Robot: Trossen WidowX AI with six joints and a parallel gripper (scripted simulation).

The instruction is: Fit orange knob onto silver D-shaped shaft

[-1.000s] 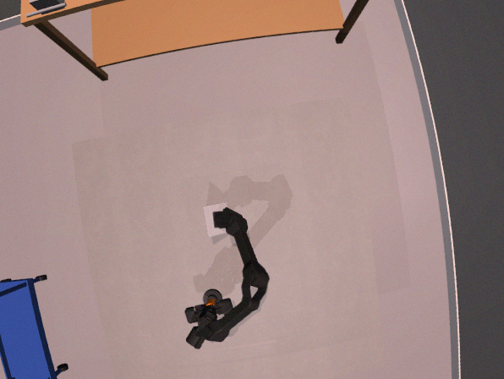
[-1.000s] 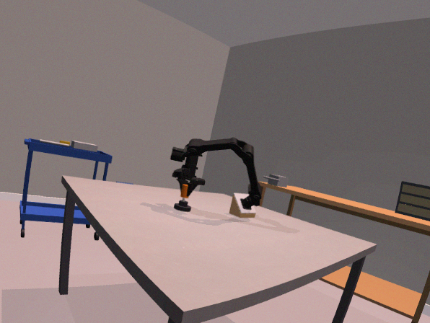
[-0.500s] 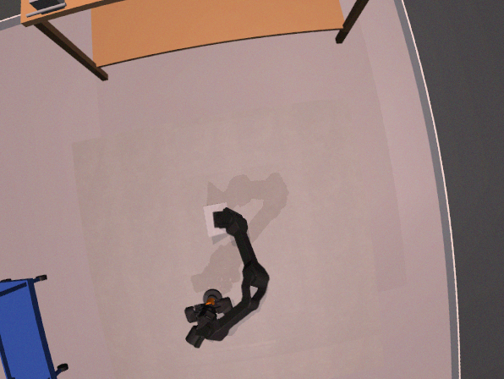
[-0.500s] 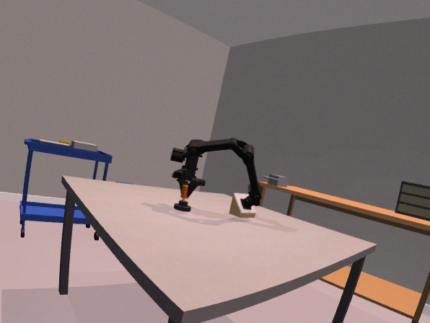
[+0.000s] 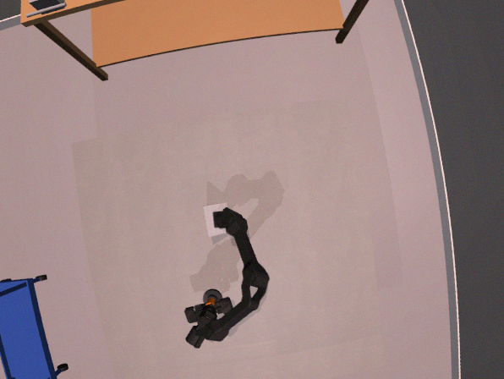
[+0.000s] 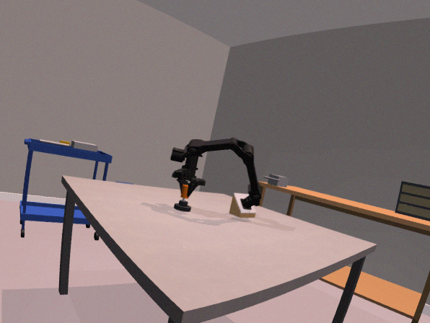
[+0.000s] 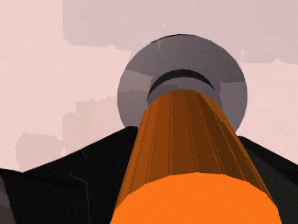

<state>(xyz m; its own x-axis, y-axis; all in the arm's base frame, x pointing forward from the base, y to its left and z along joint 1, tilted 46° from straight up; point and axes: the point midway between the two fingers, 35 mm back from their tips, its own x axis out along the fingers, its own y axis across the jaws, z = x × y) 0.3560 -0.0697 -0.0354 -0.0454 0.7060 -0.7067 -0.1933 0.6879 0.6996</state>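
My claw (image 5: 209,305) (image 6: 185,185) is pinching the knob (image 5: 210,301) (image 6: 185,191) (image 7: 192,145), which stands close to upright, long axis running down toward the pedestal (image 5: 212,294) (image 6: 182,207) (image 7: 232,97) on the worktop (image 6: 216,252). In the exterior view a bit of the shaft (image 6: 183,200) shows between knob and pedestal, so the knob isn't seated. I judge the coming move to be down along that axis, perhaps with a small twist first; I can't see whether the flats line up.
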